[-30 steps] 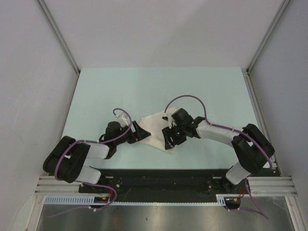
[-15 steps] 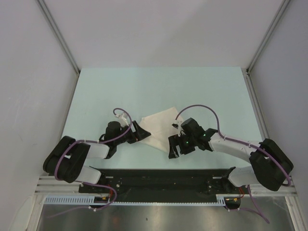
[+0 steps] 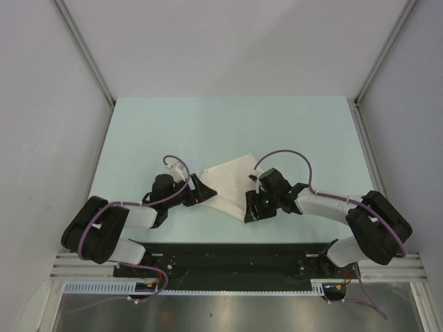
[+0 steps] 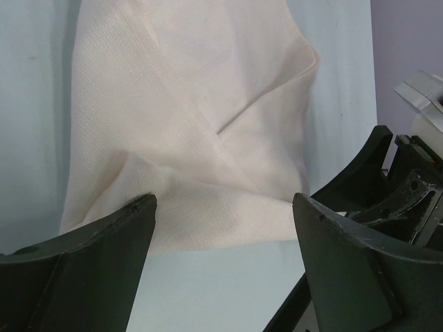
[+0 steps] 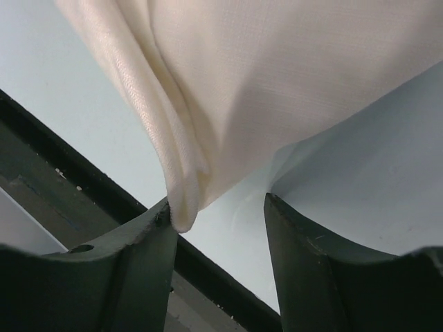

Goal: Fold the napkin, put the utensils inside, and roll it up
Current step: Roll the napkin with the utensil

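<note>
**Napkin folded, a gripper at each corner**

There's the pale green table, and lying on its near middle is the napkin, cream cloth doubled over itself. The left gripper sits low at the cloth's left corner, its jaws spread wide and gripping nothing. The right gripper is at the near right corner, jaws partly apart. A soft fold of cloth brushes one of its fingers, with bare table showing through the gap.

napkin: cream-white (fine weave) | table: pale mint | cable: purple
</note>
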Action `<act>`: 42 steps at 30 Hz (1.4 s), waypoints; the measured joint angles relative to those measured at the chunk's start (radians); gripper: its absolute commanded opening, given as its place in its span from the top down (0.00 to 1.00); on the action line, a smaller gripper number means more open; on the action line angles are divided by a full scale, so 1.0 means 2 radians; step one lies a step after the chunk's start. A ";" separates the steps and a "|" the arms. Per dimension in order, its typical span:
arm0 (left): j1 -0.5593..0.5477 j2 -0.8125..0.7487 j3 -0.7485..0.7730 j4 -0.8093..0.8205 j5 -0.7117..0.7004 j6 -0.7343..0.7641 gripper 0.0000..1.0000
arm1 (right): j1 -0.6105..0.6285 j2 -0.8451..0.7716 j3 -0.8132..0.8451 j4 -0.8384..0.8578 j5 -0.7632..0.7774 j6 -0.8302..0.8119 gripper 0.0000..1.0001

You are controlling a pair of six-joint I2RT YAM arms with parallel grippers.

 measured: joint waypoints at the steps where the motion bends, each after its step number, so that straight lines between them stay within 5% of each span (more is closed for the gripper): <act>1: 0.000 0.000 0.001 -0.001 0.000 0.002 0.11 | -0.002 0.001 0.000 0.001 0.000 0.002 0.44; 19: 0.000 -0.008 0.001 -0.012 -0.005 0.003 0.11 | -0.033 0.039 0.008 0.023 -0.011 0.030 0.77; 25: 0.000 -0.017 0.001 -0.024 -0.015 0.004 0.11 | -0.040 0.056 0.022 0.011 -0.028 0.043 0.64; 31: 0.000 -0.025 0.001 -0.035 -0.025 0.007 0.11 | -0.035 0.055 0.039 -0.004 -0.023 0.047 0.38; 37: 0.000 -0.024 0.002 -0.036 -0.026 0.007 0.11 | -0.011 0.003 0.053 -0.065 0.063 0.011 0.20; 42: 0.000 -0.018 0.007 -0.036 -0.024 0.007 0.11 | 0.085 -0.070 0.076 -0.054 0.168 -0.056 0.19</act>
